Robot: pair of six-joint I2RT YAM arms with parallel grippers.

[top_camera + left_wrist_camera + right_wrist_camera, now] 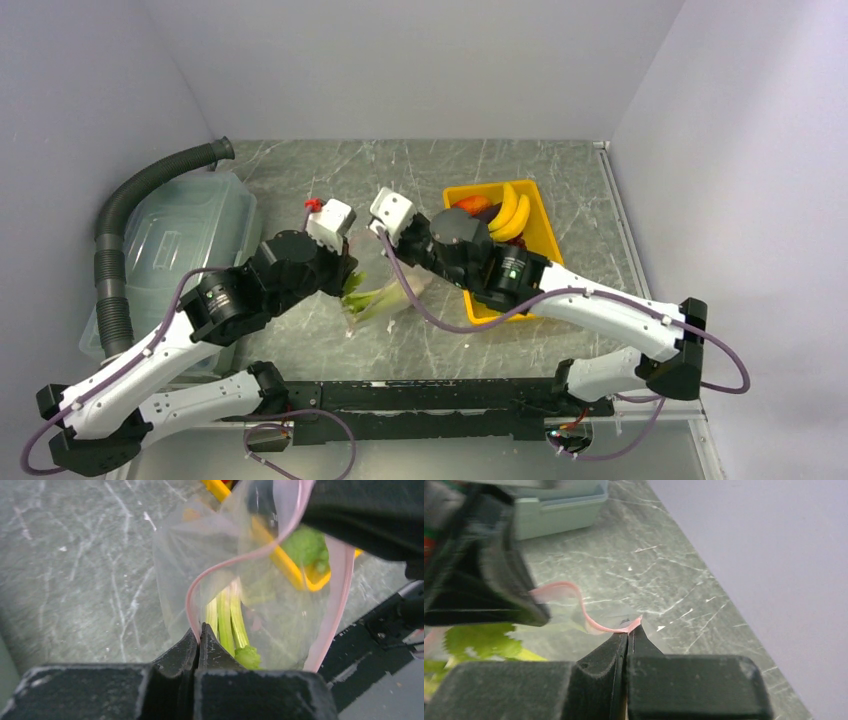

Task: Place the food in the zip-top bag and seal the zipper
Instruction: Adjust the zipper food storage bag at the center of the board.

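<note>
Far left, translucent lidded bin (185,235) on the marbled table (300,160). Centre, left gripper (200,630) pinched tight on the pink zipper (341,590) of the crinkly clear zip-top bag (185,545) (mouth gaping, pale green celery (227,612) inside), right gripper (630,627) clamped on the strip's opposite side. Right, yellow tray (547,235) near the bag, holding bananas (510,212) and a red-orange fruit (473,204).

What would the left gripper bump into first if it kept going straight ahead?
The zip-top bag: the left gripper is shut on its pink zipper, so going on would push into the clear plastic, then probably the celery inside. How far off the celery lies is hard to judge.
</note>
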